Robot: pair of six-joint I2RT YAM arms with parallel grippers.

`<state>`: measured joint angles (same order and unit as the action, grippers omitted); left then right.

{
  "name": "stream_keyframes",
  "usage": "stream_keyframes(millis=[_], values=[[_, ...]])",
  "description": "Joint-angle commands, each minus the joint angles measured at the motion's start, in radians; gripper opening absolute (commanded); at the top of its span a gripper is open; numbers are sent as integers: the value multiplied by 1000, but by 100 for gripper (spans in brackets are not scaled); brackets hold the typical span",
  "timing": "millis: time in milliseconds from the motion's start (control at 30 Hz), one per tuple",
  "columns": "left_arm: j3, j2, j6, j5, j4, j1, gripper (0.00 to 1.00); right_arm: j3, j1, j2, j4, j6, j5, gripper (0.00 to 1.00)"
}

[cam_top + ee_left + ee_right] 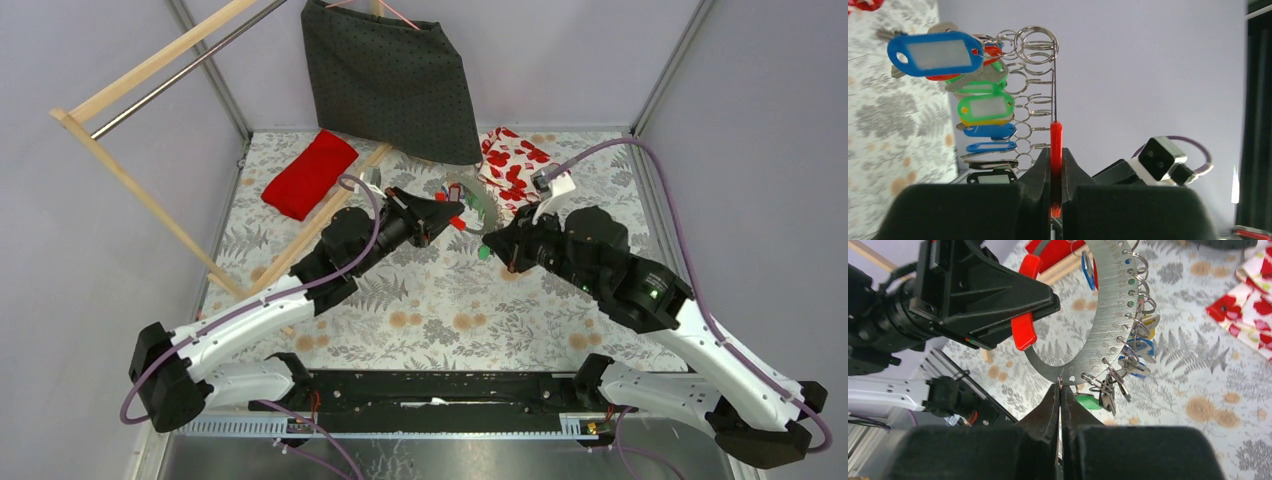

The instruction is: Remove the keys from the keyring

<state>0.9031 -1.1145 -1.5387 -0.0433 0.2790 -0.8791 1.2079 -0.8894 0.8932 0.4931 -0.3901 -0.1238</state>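
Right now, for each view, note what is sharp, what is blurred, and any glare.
Left wrist: keys sharp, body of the left tool a dark blur. Right wrist: keyring crisp with brushed sheen, no blown glare. Top external: even light, soft shadows, keys tiny.

keyring (1108,305) held up mid-table, clamped by left gripper (457,209), right gripper (488,245) closed at its rim: centre blocked. passage open over near half of table (440,320). back crowded: wooden rack (150,203) left, red cloth (310,173), hanging grey cloth (390,80), poppy-print cloth (515,160).
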Motion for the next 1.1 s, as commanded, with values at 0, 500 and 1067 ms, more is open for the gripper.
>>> stream_keyframes(millis=[0,500,1067], values=[[-69,-33,65,180,130,24,0,-108,-2,15,34,-76,-32,0],[-315,-379,410,504,425,36,0,-633,0,101,-329,-326,98,0],[-252,-577,599,561,338,70,25,-743,92,261,-485,-598,188,0]])
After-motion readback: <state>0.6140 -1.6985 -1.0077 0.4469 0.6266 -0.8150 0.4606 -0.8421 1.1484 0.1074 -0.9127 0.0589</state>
